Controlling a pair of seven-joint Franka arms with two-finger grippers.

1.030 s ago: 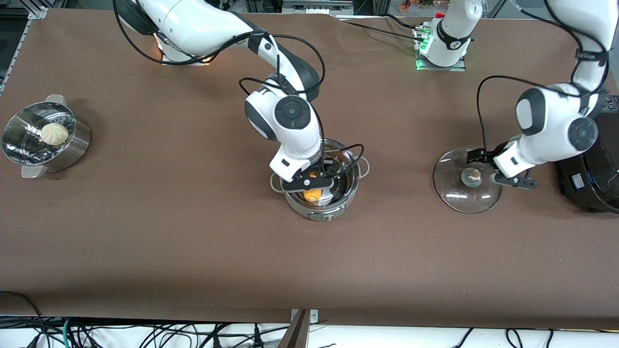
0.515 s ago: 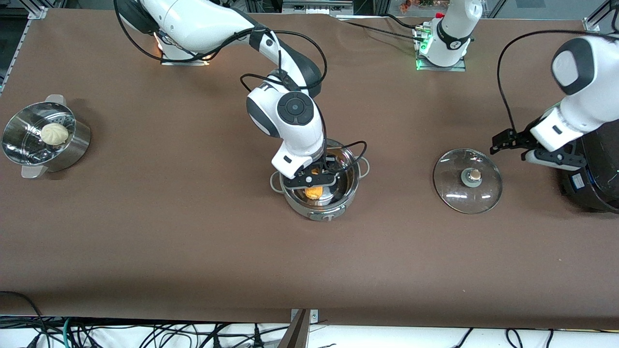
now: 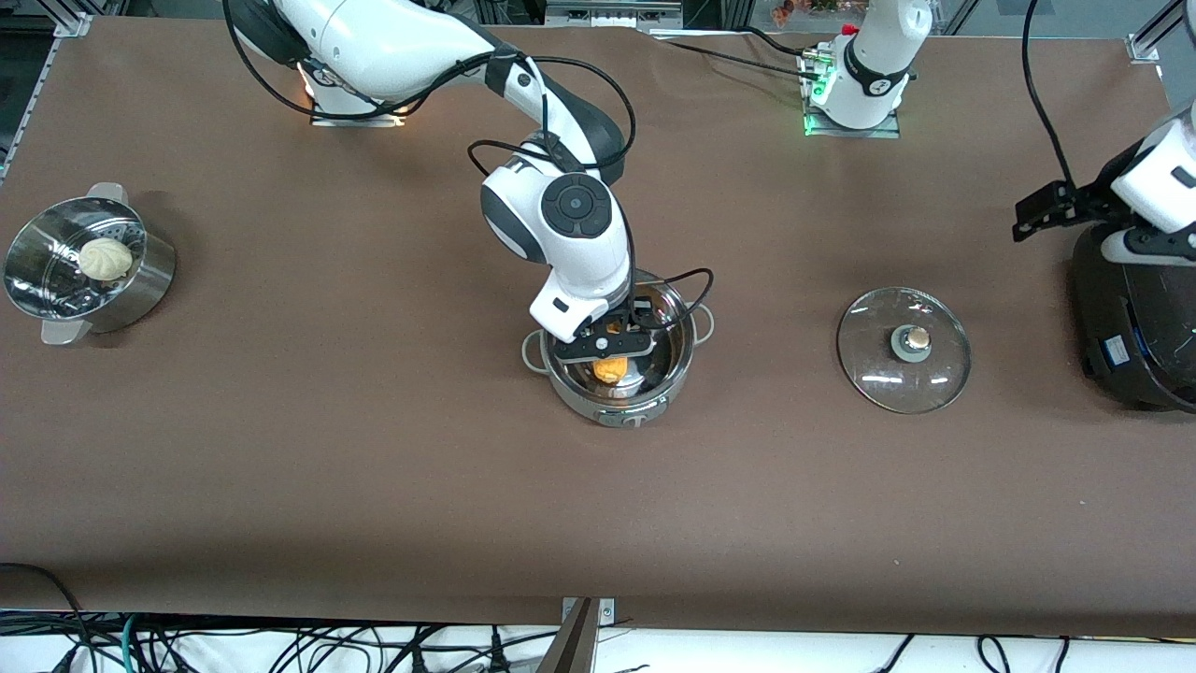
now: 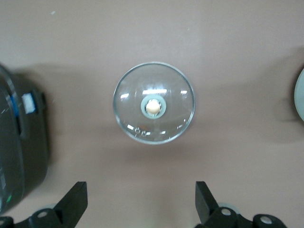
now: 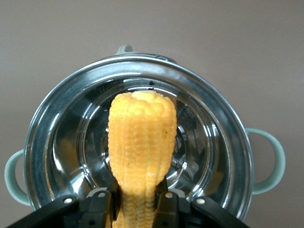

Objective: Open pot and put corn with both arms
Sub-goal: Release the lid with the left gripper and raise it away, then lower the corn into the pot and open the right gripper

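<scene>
Pretty far along: the pot [image 3: 619,360] is already opened, its glass lid [image 3: 903,349] laid on the table toward the left arm's end. The corn [image 5: 141,156] is pinched by the right gripper [image 3: 603,347] over the pot, not yet released. The left gripper [image 4: 140,209] is spread, still moving up near the black cooker [image 3: 1135,322].
</scene>
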